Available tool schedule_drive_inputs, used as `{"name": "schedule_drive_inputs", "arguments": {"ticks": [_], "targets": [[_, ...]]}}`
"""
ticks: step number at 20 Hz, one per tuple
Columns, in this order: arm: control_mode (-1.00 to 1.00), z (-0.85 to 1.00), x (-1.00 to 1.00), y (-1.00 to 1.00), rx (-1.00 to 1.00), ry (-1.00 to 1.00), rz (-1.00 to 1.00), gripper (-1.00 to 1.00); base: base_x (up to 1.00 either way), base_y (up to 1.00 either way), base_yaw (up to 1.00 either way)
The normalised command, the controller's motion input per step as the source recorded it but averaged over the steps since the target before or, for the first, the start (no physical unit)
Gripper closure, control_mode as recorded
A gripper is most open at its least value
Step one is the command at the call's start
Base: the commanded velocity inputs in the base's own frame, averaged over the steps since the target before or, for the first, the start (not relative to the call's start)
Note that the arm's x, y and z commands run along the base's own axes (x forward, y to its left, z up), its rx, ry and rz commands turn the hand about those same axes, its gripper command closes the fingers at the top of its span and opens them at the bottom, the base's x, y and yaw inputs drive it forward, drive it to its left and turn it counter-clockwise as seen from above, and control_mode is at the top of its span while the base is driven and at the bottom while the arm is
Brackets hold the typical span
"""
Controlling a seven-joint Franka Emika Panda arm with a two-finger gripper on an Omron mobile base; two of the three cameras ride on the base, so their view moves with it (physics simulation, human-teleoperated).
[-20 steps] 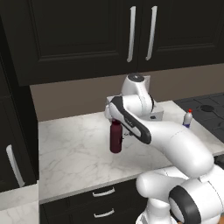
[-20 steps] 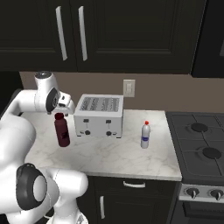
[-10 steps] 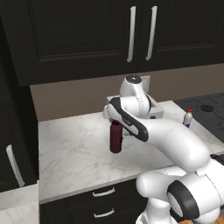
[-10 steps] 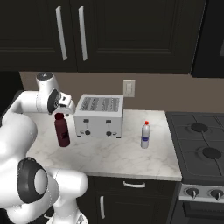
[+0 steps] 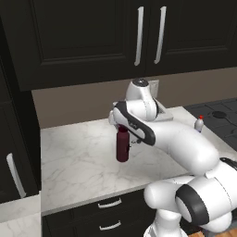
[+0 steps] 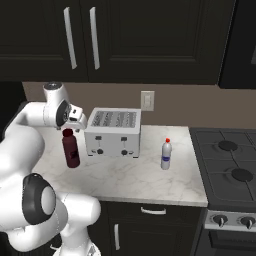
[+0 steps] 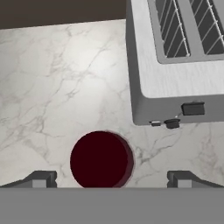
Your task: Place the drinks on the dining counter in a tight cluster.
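Marble worktop (image 6: 125,175) seen under dark wall cabinets (image 6: 150,40), kitchen scene. Gripper (image 7: 111,179) positioned straight above tall maroon bottle (image 7: 101,159), fingertips (image 7: 41,179) spread wide at lower corners of hand view, nothing gripped. Bottle stood upright at centre-left of right base view, just beside silver toaster (image 6: 112,132). Small pale red-capped bottle (image 6: 166,154) stood further right, near black hob (image 6: 230,170) at frame edge.

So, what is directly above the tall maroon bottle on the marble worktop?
The gripper hangs right above the tall maroon bottle, its jaws open wide to either side of the cap. In the left base view the white arm covers the bottle's top, so any gap between them cannot be judged there.
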Motion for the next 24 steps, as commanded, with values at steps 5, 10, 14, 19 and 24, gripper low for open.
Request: {"name": "schedule_drive_inputs", "arguments": {"ticks": [5, 10, 14, 19, 24], "targets": [[-1.00, -0.03, 0.03, 0.04, 0.00, 0.06, 0.00, -1.00, 0.00, 0.00, 0.00], [-1.00, -0.02, 0.10, 0.04, 0.00, 0.02, 0.00, -1.00, 0.00, 0.00, 0.00], [-1.00, -0.03, 0.02, 0.04, 0.00, 0.00, 0.00, -1.00, 0.00, 0.00, 0.00], [-1.00, -0.13, 0.00, 0.01, 0.00, 0.00, 0.00, -1.00, 0.00, 0.00, 0.00], [-1.00, -0.17, 0.02, 0.00, 0.00, 0.00, 0.00, -1.00, 0.00, 0.00, 0.00]]}}
